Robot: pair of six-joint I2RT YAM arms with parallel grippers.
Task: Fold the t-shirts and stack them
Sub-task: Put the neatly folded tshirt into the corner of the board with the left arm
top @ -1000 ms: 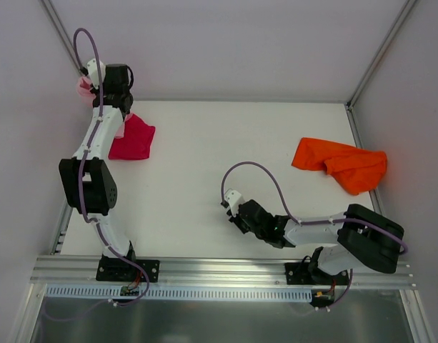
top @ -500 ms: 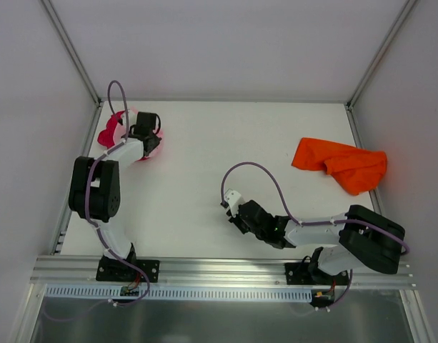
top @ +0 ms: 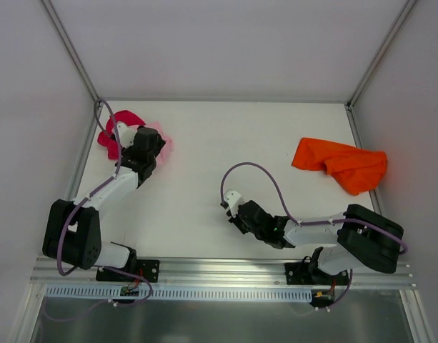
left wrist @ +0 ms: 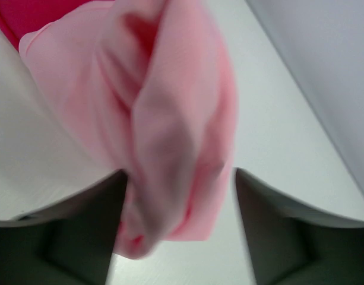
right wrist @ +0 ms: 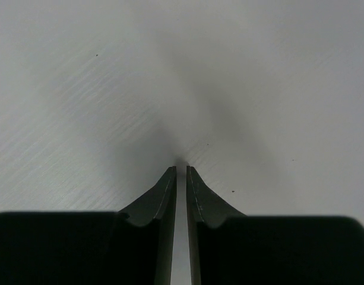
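The light pink t-shirt (top: 163, 145) lies bunched at the far left of the table, touching the crimson t-shirt (top: 110, 133) crumpled beside it. My left gripper (top: 153, 143) hovers right over the pink one. In the left wrist view its jaws stand wide, so the left gripper (left wrist: 180, 172) is open, with a fold of pink t-shirt (left wrist: 170, 119) hanging loose between them and a corner of crimson t-shirt (left wrist: 39, 15) behind. The orange t-shirt (top: 340, 163) lies crumpled at the far right. My right gripper (top: 228, 207) rests low mid-table. The right gripper (right wrist: 181, 168) is shut, nothing in it.
Grey walls enclose the table on the left, back and right, with metal posts (top: 72, 53) at the back corners. An aluminium rail (top: 219, 270) runs along the near edge by both arm bases. Bare white tabletop (top: 233, 143) lies between the two cloth piles.
My left arm swung down from the back-left corner with the pink t-shirt, brought it beside the crimson one, which got bunched up, and opened its jaws. The right arm stayed still.
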